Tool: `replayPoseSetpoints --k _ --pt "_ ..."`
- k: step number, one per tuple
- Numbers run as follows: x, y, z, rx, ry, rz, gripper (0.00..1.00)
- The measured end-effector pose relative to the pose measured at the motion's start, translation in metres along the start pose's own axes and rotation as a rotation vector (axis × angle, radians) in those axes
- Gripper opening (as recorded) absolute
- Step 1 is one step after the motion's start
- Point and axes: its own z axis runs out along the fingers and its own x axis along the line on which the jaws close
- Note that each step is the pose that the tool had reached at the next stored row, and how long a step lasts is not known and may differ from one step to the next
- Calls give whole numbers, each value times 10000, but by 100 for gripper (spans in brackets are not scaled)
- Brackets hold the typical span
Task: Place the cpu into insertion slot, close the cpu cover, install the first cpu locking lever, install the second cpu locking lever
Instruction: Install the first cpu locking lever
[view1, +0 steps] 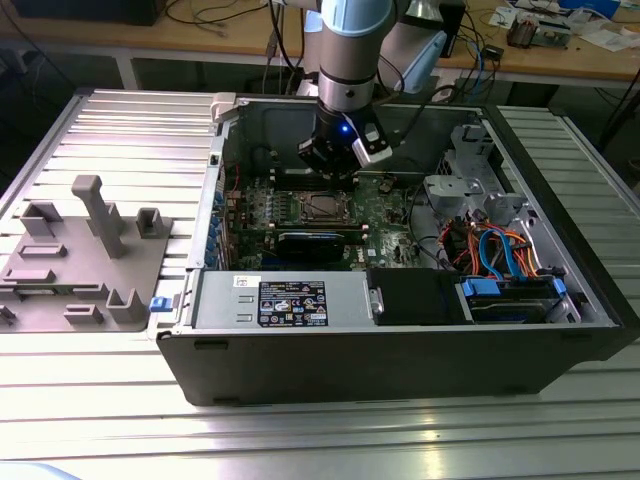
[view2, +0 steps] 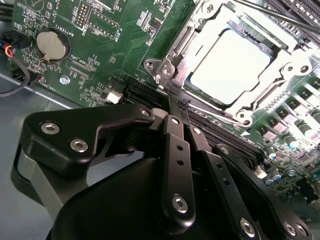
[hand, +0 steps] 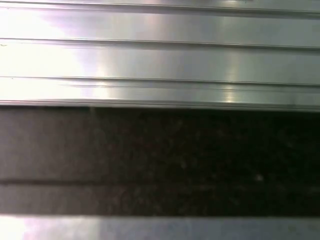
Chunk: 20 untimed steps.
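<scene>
On the tabletop (view1: 300, 440) nearest me, the open computer case (view1: 400, 360) is lying on its side. Inside it, the cpu (view2: 232, 60) is sitting in the insertion slot (view1: 298, 208), and the cpu cover (view2: 176, 52) appears to be lying flat around it. The gripper (view2: 181, 120) is hovering just beyond, jaws pressed together and gripping nothing. The socket is lying close on their near side.

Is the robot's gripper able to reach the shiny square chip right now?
Probably yes. The gripper hangs just beside the insertion slot in the open case, with nothing between it and the cpu. The cpu cover frames the chip's edges, leaving its top bare.
</scene>
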Motion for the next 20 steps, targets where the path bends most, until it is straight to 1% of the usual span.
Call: replayPoseSetpoints --k 13,17,20 --pt "-1 3 -24 -4 -2 0 11" --pt "-1 3 -24 -3 -1 -1 11" --pt "-6 -1 -8 0 1 0 11"
